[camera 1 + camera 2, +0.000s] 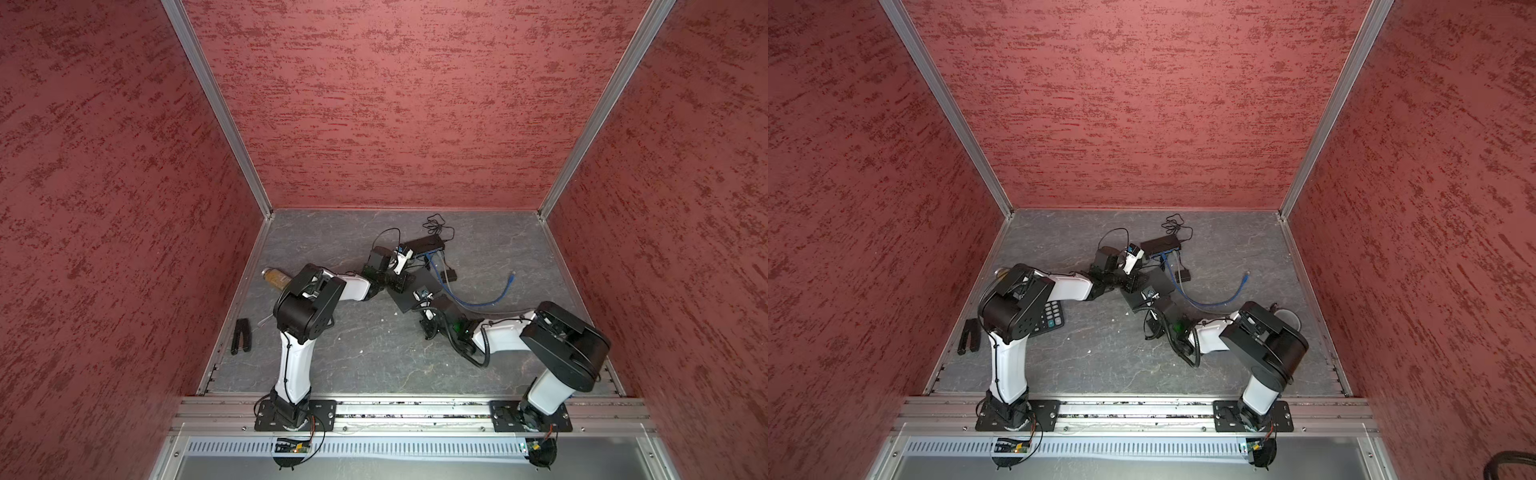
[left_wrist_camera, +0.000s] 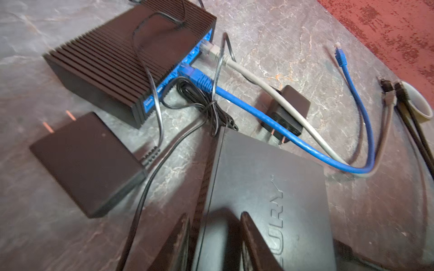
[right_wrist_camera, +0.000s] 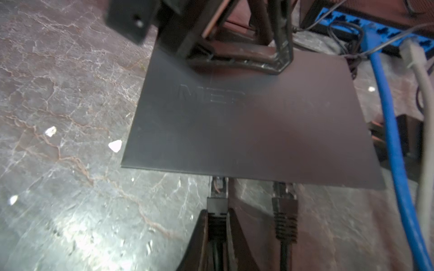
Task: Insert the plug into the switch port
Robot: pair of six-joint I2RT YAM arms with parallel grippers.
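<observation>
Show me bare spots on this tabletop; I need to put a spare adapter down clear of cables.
Bare: the front strip, from the flat black switch to the rail; the back left corner; the back right corner. Crowded: the middle, around the finned switch, a wall adapter and the blue cable, and the left edge by the black tool.
</observation>
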